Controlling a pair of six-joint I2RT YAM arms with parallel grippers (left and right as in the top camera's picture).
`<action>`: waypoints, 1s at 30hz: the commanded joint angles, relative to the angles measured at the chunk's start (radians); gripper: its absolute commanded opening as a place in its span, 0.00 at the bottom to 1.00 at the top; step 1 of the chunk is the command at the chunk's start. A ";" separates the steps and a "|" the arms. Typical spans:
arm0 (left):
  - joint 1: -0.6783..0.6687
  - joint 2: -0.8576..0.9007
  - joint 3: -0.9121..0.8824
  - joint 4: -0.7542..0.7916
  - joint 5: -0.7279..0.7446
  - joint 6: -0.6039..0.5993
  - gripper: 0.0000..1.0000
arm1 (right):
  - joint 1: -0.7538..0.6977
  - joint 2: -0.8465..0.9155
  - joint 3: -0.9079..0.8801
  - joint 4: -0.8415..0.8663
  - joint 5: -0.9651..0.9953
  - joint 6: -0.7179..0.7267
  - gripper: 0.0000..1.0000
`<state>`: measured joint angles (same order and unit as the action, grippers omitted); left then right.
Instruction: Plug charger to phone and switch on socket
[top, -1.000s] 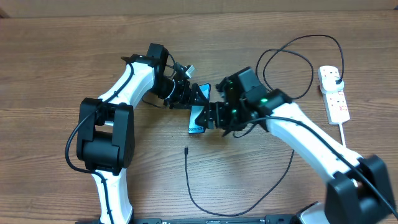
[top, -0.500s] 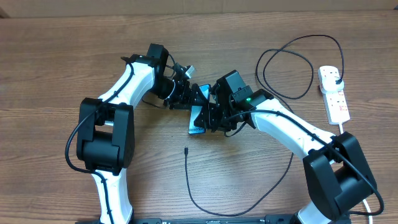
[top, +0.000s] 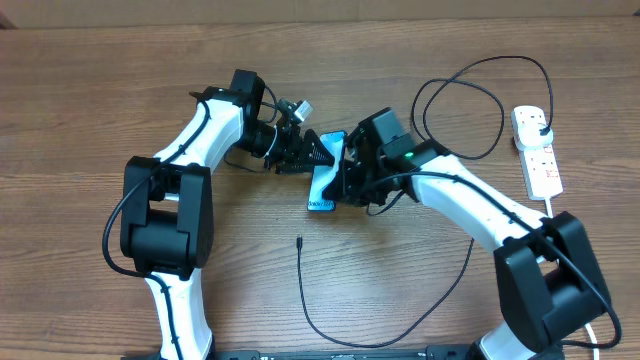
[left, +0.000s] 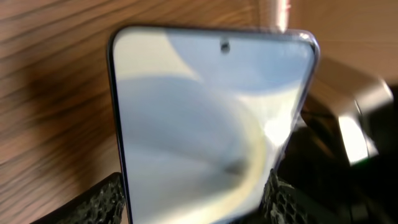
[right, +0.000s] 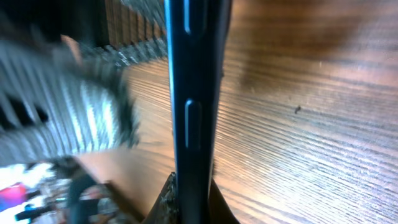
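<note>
The phone (top: 325, 175), its blue screen lit, is held off the wood between both grippers. My left gripper (top: 312, 153) grips it across its width; in the left wrist view the screen (left: 205, 106) fills the frame with a black finger (left: 102, 202) against each long edge. My right gripper (top: 347, 178) is shut on the phone's faces; its wrist view shows the dark frame (right: 193, 74) edge-on between the jaws. The charger (top: 330, 335) lies loose, its connector tip (top: 300, 241) on the table below the phone, its plug in the white socket (top: 540, 160) at the far right.
The charger cable runs from the tip down past the front edge, up the right side and loops (top: 460, 100) behind my right arm. The socket's thick white cord (top: 553, 215) trails toward the front right. Bare wooden table (top: 80, 120) lies to the left.
My right gripper has shut on the phone. The phone has shifted slightly up and right. The left gripper stays on it.
</note>
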<state>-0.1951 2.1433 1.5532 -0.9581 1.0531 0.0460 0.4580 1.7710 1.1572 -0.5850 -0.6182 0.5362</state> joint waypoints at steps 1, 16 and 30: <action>-0.012 0.003 0.026 -0.013 0.328 0.087 0.71 | -0.072 -0.076 0.023 0.059 -0.206 -0.016 0.04; -0.014 0.003 0.026 -0.013 0.529 0.167 0.50 | -0.120 -0.080 0.022 0.101 -0.351 -0.167 0.04; -0.013 0.003 0.026 -0.010 0.528 0.162 0.16 | -0.111 -0.074 0.022 0.003 -0.235 -0.175 0.08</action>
<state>-0.1951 2.1475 1.5574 -0.9684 1.5299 0.2123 0.3332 1.7046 1.1778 -0.5621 -0.9516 0.3691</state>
